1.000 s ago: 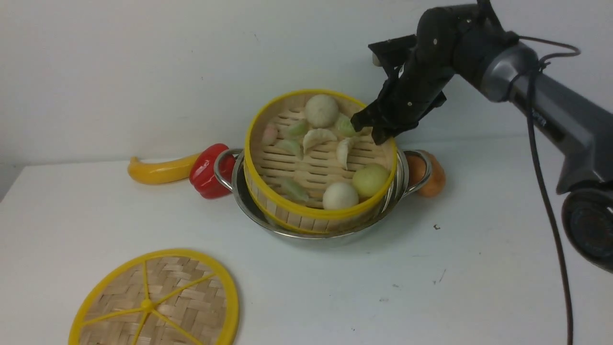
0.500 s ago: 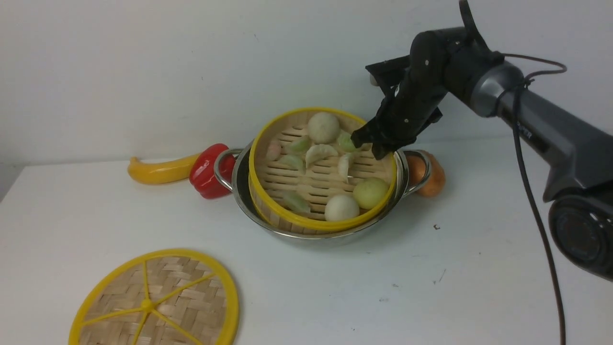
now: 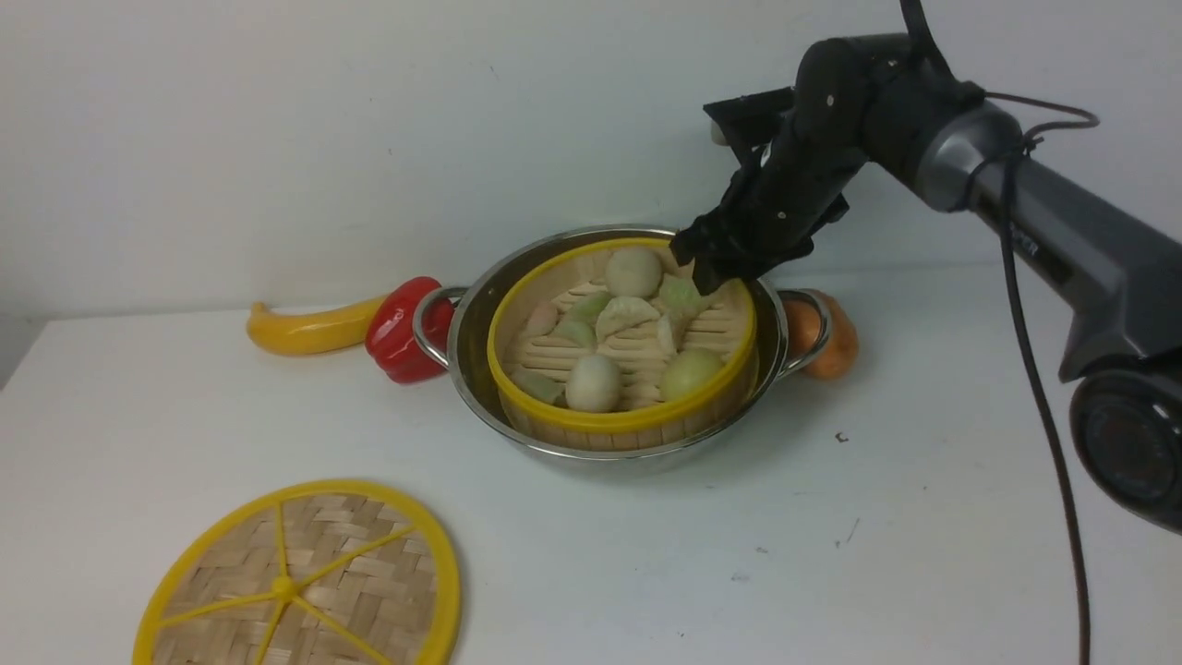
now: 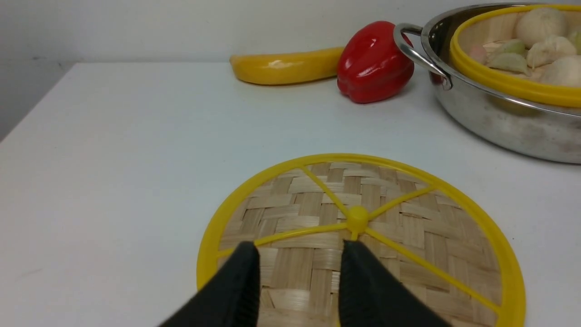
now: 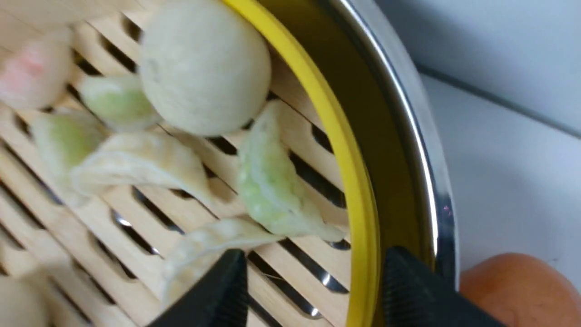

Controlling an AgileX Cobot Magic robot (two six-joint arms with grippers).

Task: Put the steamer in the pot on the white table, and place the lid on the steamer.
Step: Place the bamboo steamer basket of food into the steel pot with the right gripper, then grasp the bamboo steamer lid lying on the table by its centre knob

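Observation:
The steamer point(image 3: 621, 420), a bamboo basket with yellow rims and toy dumplings and buns, sits level inside the shiny steel pot point(image 3: 471, 323) on the white table point(image 3: 831, 554). My right gripper point(image 3: 706, 260) is open at the steamer's far right rim. In the right wrist view its fingers straddle the yellow rim point(image 5: 358, 236), one inside the basket and one between basket and pot wall. The lid point(image 3: 305, 582), a flat woven disc with yellow spokes, lies at the front left. My left gripper point(image 4: 299, 268) hovers open in front of the lid, on its near side, out of the front view.
A red pepper point(image 3: 399, 328) and a yellow banana-shaped toy point(image 3: 305, 328) lie left of the pot, close to its left handle. An orange round fruit point(image 3: 836, 346) sits against the right handle. The wall stands close behind the pot.
The steamer has dropped from a tilted, lifted pose to sit level in the pot. My right gripper has opened and let go of its rim. The lid and left gripper are unmoved.

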